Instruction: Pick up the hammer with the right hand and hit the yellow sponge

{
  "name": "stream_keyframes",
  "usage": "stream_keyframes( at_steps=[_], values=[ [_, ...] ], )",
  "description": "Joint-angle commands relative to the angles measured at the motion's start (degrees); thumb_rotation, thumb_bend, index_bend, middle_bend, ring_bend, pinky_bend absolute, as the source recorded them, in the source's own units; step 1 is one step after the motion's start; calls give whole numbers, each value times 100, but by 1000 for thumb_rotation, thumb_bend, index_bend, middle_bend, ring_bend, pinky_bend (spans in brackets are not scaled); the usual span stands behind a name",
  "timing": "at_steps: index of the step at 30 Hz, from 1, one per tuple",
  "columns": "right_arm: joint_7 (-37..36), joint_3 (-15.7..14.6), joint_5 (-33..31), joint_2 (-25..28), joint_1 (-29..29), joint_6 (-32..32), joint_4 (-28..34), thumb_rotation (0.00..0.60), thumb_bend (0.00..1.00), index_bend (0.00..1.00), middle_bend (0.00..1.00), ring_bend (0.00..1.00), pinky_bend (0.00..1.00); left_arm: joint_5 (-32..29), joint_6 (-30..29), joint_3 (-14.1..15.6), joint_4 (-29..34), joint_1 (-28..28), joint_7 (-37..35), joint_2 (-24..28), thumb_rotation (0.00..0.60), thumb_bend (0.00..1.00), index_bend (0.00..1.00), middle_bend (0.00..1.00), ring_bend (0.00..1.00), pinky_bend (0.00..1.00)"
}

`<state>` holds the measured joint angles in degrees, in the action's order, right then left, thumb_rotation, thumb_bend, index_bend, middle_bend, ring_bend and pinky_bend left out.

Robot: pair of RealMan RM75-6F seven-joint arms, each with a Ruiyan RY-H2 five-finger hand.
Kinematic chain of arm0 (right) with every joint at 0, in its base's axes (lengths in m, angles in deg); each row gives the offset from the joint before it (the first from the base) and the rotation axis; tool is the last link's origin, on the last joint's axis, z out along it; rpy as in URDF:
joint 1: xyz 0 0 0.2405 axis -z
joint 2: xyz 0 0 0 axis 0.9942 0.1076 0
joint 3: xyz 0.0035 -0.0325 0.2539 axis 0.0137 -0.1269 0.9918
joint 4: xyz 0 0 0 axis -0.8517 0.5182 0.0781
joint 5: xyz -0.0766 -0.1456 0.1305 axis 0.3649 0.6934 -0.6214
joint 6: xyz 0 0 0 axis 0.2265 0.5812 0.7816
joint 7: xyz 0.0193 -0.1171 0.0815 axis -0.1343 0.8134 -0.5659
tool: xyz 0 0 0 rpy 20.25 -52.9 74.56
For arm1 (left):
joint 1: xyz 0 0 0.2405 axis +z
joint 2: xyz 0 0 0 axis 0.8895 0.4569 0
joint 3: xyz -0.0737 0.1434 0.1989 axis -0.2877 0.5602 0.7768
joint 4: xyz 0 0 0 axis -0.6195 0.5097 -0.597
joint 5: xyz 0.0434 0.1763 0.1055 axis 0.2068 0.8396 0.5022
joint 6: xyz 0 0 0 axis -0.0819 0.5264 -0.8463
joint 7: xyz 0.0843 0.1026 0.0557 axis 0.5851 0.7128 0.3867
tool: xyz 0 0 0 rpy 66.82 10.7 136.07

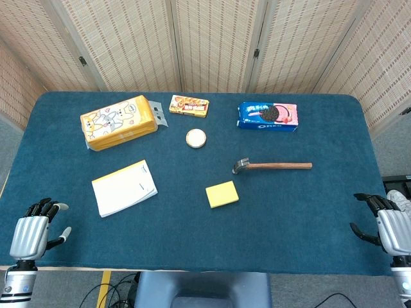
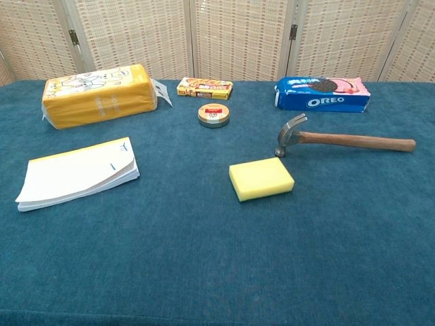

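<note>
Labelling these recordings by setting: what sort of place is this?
Probably a staged lab or test area, not a home: a blue cloth-covered table, folding screens as backdrop, and unrelated props such as a hammer and Oreo pack.

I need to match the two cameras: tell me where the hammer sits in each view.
Head view: the hammer lies right of centre, head pointing left, handle running right.
Chest view: the hammer lies in the right half, above the middle, handle reaching toward the right edge.
Shared landmark: the yellow sponge lies just in front of the hammer's head.
</note>
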<state>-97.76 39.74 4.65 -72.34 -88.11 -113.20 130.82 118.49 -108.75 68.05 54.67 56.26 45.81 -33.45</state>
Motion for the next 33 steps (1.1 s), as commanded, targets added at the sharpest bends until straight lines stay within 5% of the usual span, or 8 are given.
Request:
stream_keyframes(
  at_steps=[1, 16, 25, 33],
  values=[
    [70, 24, 66, 3, -108, 119, 48, 600, 170, 254, 315, 235, 278, -22, 18, -6, -13, -7, 6, -16, 600, 290, 364, 362, 207, 268],
    [675, 631, -353, -349, -1699, 2129, 61, 600, 185, 194, 295, 209, 270, -34, -26, 43, -46, 67, -140, 66, 600, 290, 367, 362, 207, 268],
    [1087, 1056, -1147, -1105, -2825, 3480, -887, 600, 189, 195, 266, 172, 248, -73, -42, 96, -57, 144, -159, 135, 600, 290, 368, 362, 207, 268],
    [1111, 1158, -1424, -1815, -3470, 4101, -1872, 600, 316, 198, 284, 150, 223, -100, -41, 97, -47, 168, -138, 172, 600, 290, 367, 362, 207, 268]
  ],
)
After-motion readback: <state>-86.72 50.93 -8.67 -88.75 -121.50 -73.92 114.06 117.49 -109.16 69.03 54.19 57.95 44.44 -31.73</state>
